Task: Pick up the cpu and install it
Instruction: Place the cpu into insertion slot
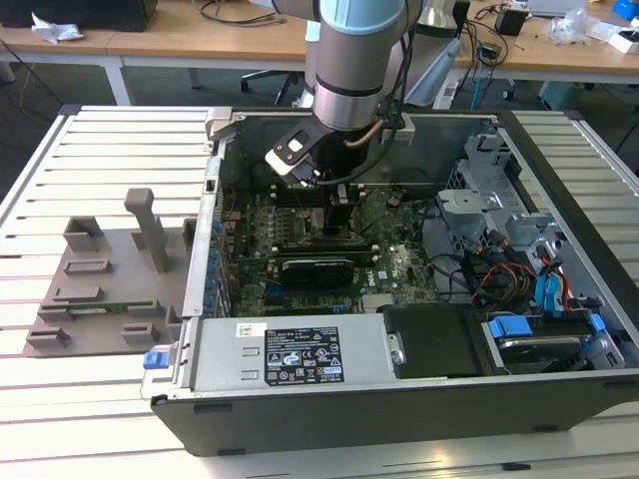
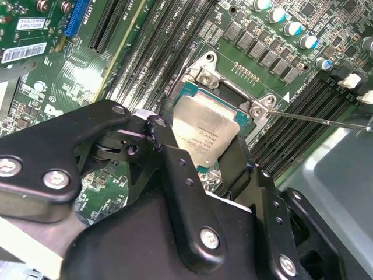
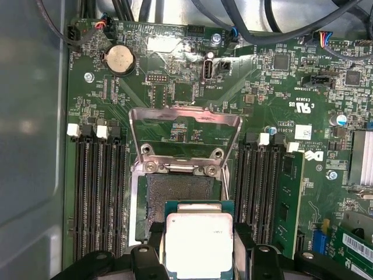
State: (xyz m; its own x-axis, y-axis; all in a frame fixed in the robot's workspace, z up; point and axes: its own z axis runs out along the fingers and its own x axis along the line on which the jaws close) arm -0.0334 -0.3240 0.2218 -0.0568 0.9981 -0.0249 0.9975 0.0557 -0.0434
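Your gripper is clamped on the cpu: fingers grip two opposite edges, opened just to chip width. Cpu sits flat btwn them, silver top up, right over the near edge of the open socket; can't tell if it touches. Load plate stands up beyond the socket, w/ RAM slots on either side. In the exterior view the gripper is down inside the pc case, which lies on a white slatted table. Grey fixture tray beside the case, well off to the exterior view's left. Desks behind.
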